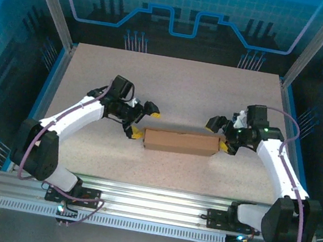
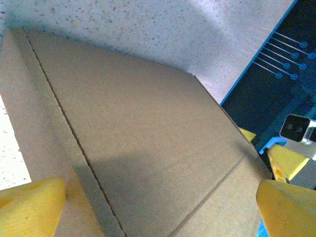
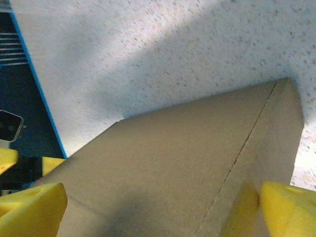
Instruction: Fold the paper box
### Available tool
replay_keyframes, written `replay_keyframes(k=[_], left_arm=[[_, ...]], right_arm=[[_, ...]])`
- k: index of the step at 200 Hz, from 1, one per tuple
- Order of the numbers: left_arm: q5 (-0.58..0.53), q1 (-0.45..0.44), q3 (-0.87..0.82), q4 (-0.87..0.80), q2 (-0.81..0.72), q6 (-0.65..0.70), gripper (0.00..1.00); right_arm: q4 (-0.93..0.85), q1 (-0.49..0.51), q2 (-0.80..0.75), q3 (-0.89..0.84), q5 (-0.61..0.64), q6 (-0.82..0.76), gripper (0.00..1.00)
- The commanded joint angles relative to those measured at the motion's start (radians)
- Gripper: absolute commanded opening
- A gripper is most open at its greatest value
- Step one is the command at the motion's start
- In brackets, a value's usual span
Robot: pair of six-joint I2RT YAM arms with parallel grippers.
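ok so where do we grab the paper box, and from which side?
Probably its short ends, one per arm, coming in along the long axis. The paper box lies flat and long; only its narrow width looks to fit open jaws. The left gripper and right gripper face those ends, open.

Bright blue-tinged light, soft shadows, blurry wrist close-ups.

Top external camera: mounted high at the near side of the table (image 1: 174,80), looking down and forward, with the paper box (image 1: 180,142) at centre. Each wrist camera faces the paper box at very close range, from opposite ends. All three views share the paper box and adjoining table.
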Motion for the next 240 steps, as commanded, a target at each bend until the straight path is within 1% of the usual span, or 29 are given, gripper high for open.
replay_keyframes(k=[1, 36, 55, 86, 114, 147, 163, 176, 193, 210, 225, 240], left_arm=[[0.071, 0.019, 0.051, 0.032, -0.007, 0.056, 0.99], [0.059, 0.059, 0.063, 0.02, -0.011, 0.102, 0.99], [0.071, 0.069, 0.064, 0.023, 0.003, 0.104, 0.99], [0.058, 0.071, 0.071, 0.016, 0.007, 0.129, 0.99], [0.04, 0.076, 0.078, 0.026, -0.006, 0.183, 0.99], [0.012, 0.076, 0.071, 0.023, -0.023, 0.231, 0.99], [-0.013, 0.079, 0.076, -0.004, -0.041, 0.255, 0.99], [-0.043, 0.082, 0.086, -0.027, -0.064, 0.303, 0.99], [-0.111, 0.082, 0.088, -0.039, -0.118, 0.402, 0.99], [-0.181, 0.082, 0.064, -0.017, -0.188, 0.495, 0.99], [-0.193, 0.082, 0.044, -0.005, -0.236, 0.567, 0.99], [-0.212, 0.082, 0.049, -0.035, -0.249, 0.608, 0.99]], right_arm=[[0.057, -0.042, -0.026, -0.003, -0.123, -0.004, 1.0], [0.067, -0.138, -0.029, -0.011, -0.161, -0.037, 1.0], [0.08, -0.165, -0.019, -0.02, -0.192, -0.042, 1.0], [0.079, -0.173, -0.018, -0.021, -0.186, -0.079, 1.0], [0.142, -0.175, -0.067, -0.046, -0.164, -0.158, 1.0], [0.22, -0.177, -0.122, -0.077, -0.148, -0.183, 1.0], [0.216, -0.177, -0.145, -0.077, -0.143, -0.226, 1.0], [0.192, -0.175, -0.175, -0.077, -0.111, -0.279, 1.0], [0.169, -0.176, -0.221, -0.076, -0.043, -0.335, 0.94], [0.16, -0.175, -0.254, -0.076, -0.01, -0.376, 0.83], [0.135, -0.168, -0.259, -0.054, 0.026, -0.412, 0.72], [0.108, -0.16, -0.245, -0.028, 0.044, -0.44, 0.66]])
